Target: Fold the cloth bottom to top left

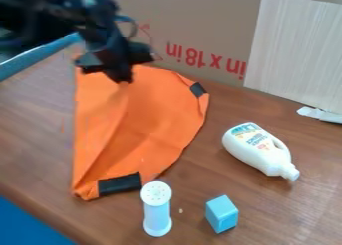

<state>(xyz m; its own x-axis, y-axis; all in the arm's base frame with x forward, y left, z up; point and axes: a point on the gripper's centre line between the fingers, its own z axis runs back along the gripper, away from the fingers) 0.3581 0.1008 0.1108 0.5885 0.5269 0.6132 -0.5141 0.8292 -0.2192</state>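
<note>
Gripper [112, 68]: is hanging above the far left part of the desk [33, 149], right by the top of the cloth [160, 119]. It is nearly shut, pinching the cloth. If its grip is weak, the cloth could be slipping away from it.

Cloth: is lying on the left part of the desk, going from near the far edge down toward the near left edge. A long crease is running down it. The bottom does not look folded up to the top left, so the job seems unfinished. If the gripper is pulling from one small spot, the cloth could be bunching up or folding crooked.

Low black patch [120, 184]: is sitting at the cloth's bottom. If it is stiff, it could be bending badly and popping the fold open.

Shaker [157, 216]: is standing up just beside that patch, near the desk's near edge. If the cloth is swinging sideways, it could be knocking this over.

Block [222, 214]: is resting to the right of the shaker. A falling shaker could be bumping it.

Bottle [260, 149]: is lying on its side, well apart from the cloth, so it seems safe.
</note>
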